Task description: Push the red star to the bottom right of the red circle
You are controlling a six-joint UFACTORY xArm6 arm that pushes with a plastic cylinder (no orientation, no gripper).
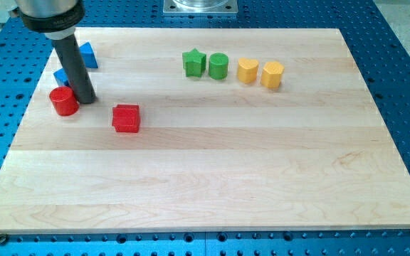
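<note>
The red circle (64,101) is a short red cylinder at the view's left side of the wooden board. The red star (127,118) lies to its right and slightly lower, a clear gap between them. My tip (85,99) rests on the board just right of the red circle, almost touching it, and left of and above the red star. The dark rod rises from there to the view's top left.
Two blue blocks (87,55) (61,75) sit behind the rod at top left, partly hidden. A green star (193,62), green cylinder (218,66) and two yellow blocks (247,70) (272,74) line the top middle. The board (226,178) ends in blue perforated table.
</note>
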